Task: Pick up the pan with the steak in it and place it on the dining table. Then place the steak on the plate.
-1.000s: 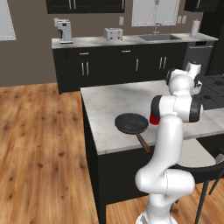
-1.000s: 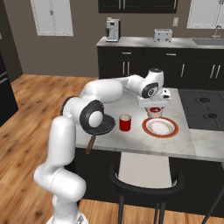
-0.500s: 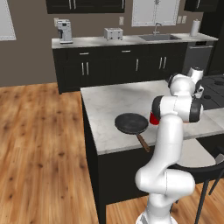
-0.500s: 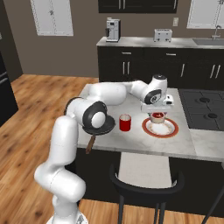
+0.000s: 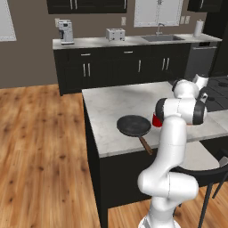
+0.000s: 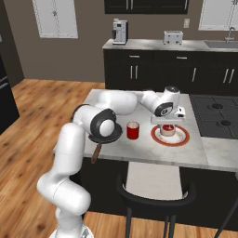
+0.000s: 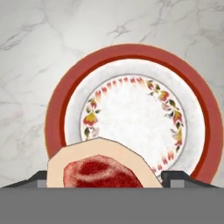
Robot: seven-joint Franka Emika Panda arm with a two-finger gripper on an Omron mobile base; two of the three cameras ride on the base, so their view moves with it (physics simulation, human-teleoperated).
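Steak (image 7: 103, 169) sits clamped in the downward-pointing hand (image 6: 168, 125) above the plate (image 7: 131, 113).

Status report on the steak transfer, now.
Gripper closed on the steak, poised over the plate. Pan empty on the dining table. Red cup beside the plate, clear of the drop.

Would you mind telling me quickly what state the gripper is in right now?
Gripper: closed on the steak, held between its fingertips just above the plate on the dining table.
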